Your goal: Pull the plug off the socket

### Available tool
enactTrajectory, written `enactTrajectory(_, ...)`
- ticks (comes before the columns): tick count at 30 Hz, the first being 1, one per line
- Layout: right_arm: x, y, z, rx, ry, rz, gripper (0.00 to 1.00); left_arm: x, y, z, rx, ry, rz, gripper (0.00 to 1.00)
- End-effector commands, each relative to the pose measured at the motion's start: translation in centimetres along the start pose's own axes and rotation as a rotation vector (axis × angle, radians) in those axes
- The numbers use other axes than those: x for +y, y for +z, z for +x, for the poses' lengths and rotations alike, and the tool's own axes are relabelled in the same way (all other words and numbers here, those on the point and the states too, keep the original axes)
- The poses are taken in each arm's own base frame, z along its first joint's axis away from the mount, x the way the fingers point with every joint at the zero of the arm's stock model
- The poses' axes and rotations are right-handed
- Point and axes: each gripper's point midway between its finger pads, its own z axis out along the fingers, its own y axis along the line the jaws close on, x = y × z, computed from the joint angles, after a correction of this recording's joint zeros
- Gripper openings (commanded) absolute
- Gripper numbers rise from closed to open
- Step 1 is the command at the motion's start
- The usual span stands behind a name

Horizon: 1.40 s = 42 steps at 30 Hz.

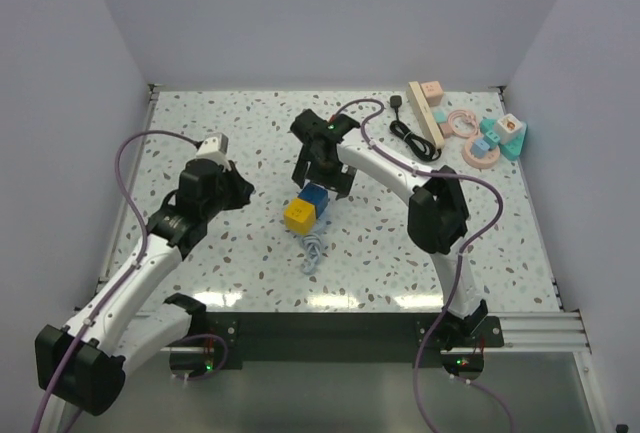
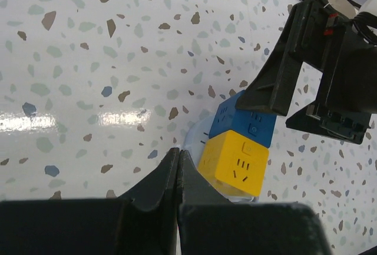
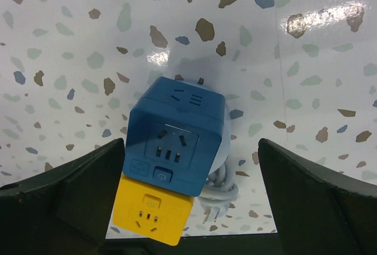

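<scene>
The right gripper (image 3: 191, 146) has its jaws spread wide and holds nothing. The jaws straddle a blue cube (image 3: 175, 134) that sits against a yellow cube (image 3: 154, 211); neither finger touches the blue cube. The left gripper (image 2: 178, 158) has its fingers pressed together, empty, and points at the same two cubes from the left side.

Both cubes belong to the task. In the top view a pale bar lies at the far right of the table (image 1: 200, 123), well apart from the right gripper, beyond it and to the right. Its long axis runs from the far edge toward the near edge, drifting slightly rightward as it comes nearer. A black plug (image 1: 400, 103) sits just beside the left face of the bar near its far end; whether its pins are seated cannot be resolved. The black cord (image 1: 415, 139) coils just left of the bar.

Assessment: the right arm is clearly the nearer one. The coming move calls for the right gripper to close on the blue cube and hold it. Extraction probably pulls the two cubes apart, so an unrestrained cube may slide.
</scene>
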Motion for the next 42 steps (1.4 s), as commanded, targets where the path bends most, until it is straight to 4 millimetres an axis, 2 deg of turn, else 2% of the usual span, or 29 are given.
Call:
enactTrajectory(1,1.6,-0.8,0.1,-0.017,0.067,-0.043,0.99,1.1,-0.7,0.6,0.001,-0.031,-0.045,0.02)
enactTrajectory(5,2.1,-1.3,0.1,-0.047,0.095,-0.072,0.99,1.5,-1.3,0.8,-0.006,-0.028,-0.051,0.03)
enactTrajectory(7,2.3,-0.9,0.2,-0.049,0.103,-0.080,0.99,1.7,-1.4,1.2,0.002,-0.024,-0.056,0.03)
enactTrajectory(11,2.4,0.9,1.3,0.011,0.085,-0.031,0.99,2.0,-1.4,1.9,0.013,-0.027,-0.058,0.03)
enactTrajectory(14,2.5,2.3,2.1,0.034,0.066,-0.008,0.95,2.0,-1.3,2.2,0.023,-0.025,-0.057,0.03)
enactTrajectory(15,2.6,2.4,2.2,0.037,0.065,-0.013,0.87,2.0,-1.4,2.2,0.025,-0.025,-0.056,0.03)
enactTrajectory(16,2.7,2.5,2.3,0.034,0.063,-0.025,0.86,2.0,-1.4,2.3,0.026,-0.025,-0.053,0.03)
enactTrajectory(17,2.7,2.5,2.3,0.032,0.060,-0.034,0.79,2.2,-1.4,2.6,0.035,-0.021,-0.056,0.03)
enactTrajectory(18,2.3,2.8,2.7,0.038,0.051,-0.033,0.69,2.1,-1.4,2.6,0.033,-0.022,-0.054,0.03)
enactTrajectory(21,2.5,2.5,2.7,0.032,0.039,-0.062,0.58,2.4,-1.3,3.3,0.046,-0.021,-0.057,0.03)
enactTrajectory(23,2.6,2.8,3.4,0.066,0.001,-0.076,0.46,2.4,-1.0,3.8,0.055,-0.022,-0.046,0.04)
enactTrajectory(24,2.8,2.8,3.5,0.077,-0.018,-0.091,0.38,2.3,-0.9,3.9,0.059,-0.020,-0.040,0.05)
enactTrajectory(25,3.5,2.5,3.9,0.103,-0.037,-0.127,0.22,2.0,-0.8,3.9,0.061,-0.017,-0.020,0.06)
enactTrajectory(26,3.7,2.3,3.9,0.109,-0.080,-0.150,0.09,2.1,-0.6,4.2,0.072,-0.011,-0.020,0.07)
enactTrajectory(27,4.0,1.8,3.9,0.112,-0.105,-0.178,0.01,1.9,-0.5,4.3,0.079,-0.006,-0.013,0.09)
enactTrajectory(28,4.9,1.2,3.4,0.092,-0.133,-0.226,0.00,1.4,-0.4,4.3,0.085,-0.002,0.014,0.11)
enactTrajectory(29,5.5,-0.4,3.4,0.094,-0.202,-0.296,0.00,1.3,-0.1,4.5,0.098,0.006,0.026,0.13)
enactTrajectory(32,7.0,-3.2,2.9,0.067,-0.325,-0.446,0.00,0.3,0.3,4.7,0.117,0.020,0.082,0.35)
enactTrajectory(33,6.8,-4.4,2.5,0.052,-0.342,-0.483,0.00,0.0,0.3,4.8,0.119,0.021,0.097,0.48)
enactTrajectory(35,7.2,-5.8,1.8,0.019,-0.384,-0.561,0.00,-0.6,0.5,4.8,0.118,0.019,0.134,0.59)
enactTrajectory(36,6.9,-6.7,2.0,0.037,-0.396,-0.609,0.00,-0.8,0.6,4.8,0.117,0.018,0.145,0.67)
enactTrajectory(37,7.5,-7.2,1.6,0.015,-0.408,-0.660,0.00,-1.4,0.6,4.5,0.108,0.016,0.174,0.71)
enactTrajectory(39,7.0,-7.1,2.0,0.036,-0.417,-0.689,0.00,-1.8,0.9,4.8,0.114,0.009,0.200,0.76)
enactTrajectory(41,7.4,-8.2,1.6,0.017,-0.409,-0.757,0.00,-2.4,1.2,4.7,0.118,0.003,0.233,0.77)
enactTrajectory(42,6.9,-7.7,1.7,0.030,-0.395,-0.760,0.00,-2.5,1.4,4.9,0.125,-0.001,0.238,0.78)
